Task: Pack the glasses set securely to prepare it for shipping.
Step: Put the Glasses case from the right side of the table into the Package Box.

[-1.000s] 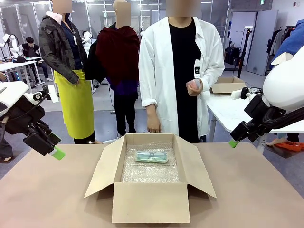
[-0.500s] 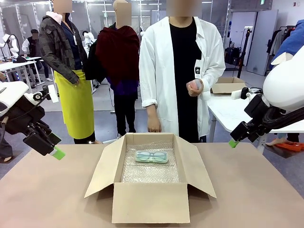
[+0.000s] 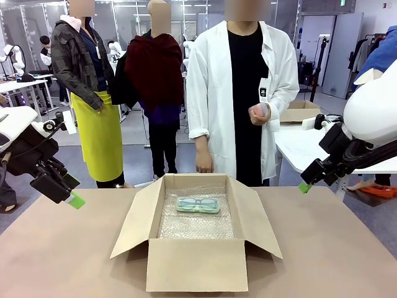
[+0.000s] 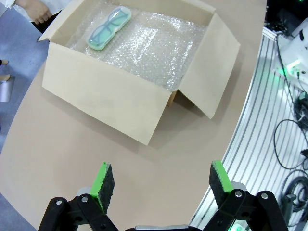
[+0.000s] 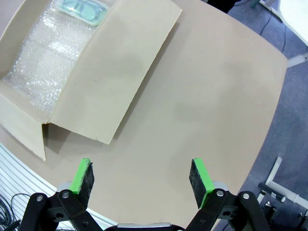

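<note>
While up above the tan table (image 3: pixel 62 261), spread wide apart with nothing held: the black, green-padded left gripper (image 4: pixel 161 171) and right gripper (image 5: pixel 142 166). Lying flat on clear bubble wrap (image 3: pixel 195 226) inside the open brown cardboard box (image 3: pixel 195 264), near its far wall: the small mint-green glasses case (image 3: pixel 198 204). Held in the white-coated person's hand (image 3: pixel 259 113): something small and pinkish, too small to tell.

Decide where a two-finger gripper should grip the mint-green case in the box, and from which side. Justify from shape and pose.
Pinch the mint-green case across its short width, mid-length, coming straight down. It lies flat on the bubble wrap, and the walls of the cardboard box likely block sideways approach.
</note>
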`<state>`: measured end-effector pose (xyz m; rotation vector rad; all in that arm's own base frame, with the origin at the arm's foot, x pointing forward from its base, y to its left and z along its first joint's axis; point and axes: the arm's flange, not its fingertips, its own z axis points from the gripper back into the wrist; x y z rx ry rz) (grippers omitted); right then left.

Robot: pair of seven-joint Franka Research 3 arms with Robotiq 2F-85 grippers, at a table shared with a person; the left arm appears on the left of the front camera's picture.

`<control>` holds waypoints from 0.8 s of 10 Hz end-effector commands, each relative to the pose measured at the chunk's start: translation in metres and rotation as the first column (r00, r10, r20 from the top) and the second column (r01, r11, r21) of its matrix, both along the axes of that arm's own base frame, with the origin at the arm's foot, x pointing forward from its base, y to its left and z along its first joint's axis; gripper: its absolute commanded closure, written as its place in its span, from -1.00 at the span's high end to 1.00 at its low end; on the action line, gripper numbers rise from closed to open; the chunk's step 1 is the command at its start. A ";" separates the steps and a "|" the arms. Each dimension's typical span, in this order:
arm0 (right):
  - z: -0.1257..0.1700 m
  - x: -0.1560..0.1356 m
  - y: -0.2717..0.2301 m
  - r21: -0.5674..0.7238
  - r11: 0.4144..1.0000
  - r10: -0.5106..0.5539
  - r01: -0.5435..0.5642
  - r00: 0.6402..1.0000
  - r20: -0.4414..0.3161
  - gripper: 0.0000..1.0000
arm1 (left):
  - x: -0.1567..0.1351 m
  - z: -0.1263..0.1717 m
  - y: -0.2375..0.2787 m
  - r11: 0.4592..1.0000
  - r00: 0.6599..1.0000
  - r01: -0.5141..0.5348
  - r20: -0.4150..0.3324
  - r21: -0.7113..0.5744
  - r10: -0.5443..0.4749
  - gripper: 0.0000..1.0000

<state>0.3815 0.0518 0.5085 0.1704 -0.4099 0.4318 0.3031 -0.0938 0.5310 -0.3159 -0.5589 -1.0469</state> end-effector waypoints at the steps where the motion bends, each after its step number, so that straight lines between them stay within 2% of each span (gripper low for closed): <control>1: 0.001 -0.001 -0.002 -0.005 1.000 0.020 -0.020 1.000 0.012 1.00 | 0.000 0.000 0.002 1.000 1.000 0.023 0.000 -0.019 -0.023 1.00; 8: 0.001 -0.001 -0.002 -0.005 1.000 0.020 -0.020 1.000 0.012 1.00 | 0.000 0.000 0.002 1.000 1.000 0.023 0.000 -0.019 -0.023 1.00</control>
